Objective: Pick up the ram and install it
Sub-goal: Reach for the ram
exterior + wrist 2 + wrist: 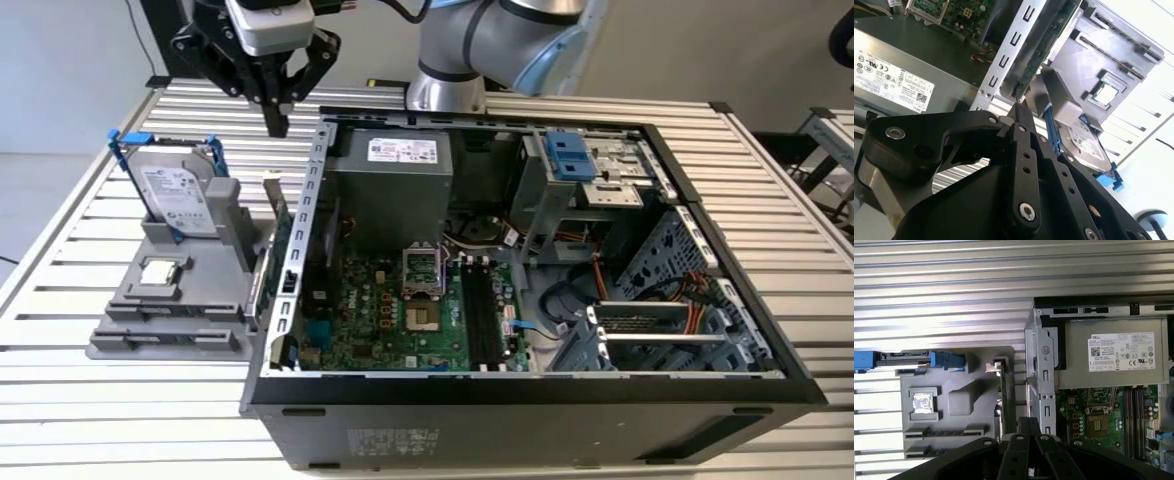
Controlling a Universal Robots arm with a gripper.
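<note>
Exterior view: ram (pixel 278 250) on edge, long axis square to case wall (pixel 315 200)

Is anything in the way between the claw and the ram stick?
Nothing visible does. The black claw hangs higher than and off to the side of the thin dark ram sticks standing on edge in the grey plastic holder, with only open air between.

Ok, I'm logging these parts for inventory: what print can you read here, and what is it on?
Nothing can be quoted line by line.
Power supply label: fine print too small to read.
Hard drive label: blurred, unreadable.
Case sticker: blurred, unreadable.
</note>
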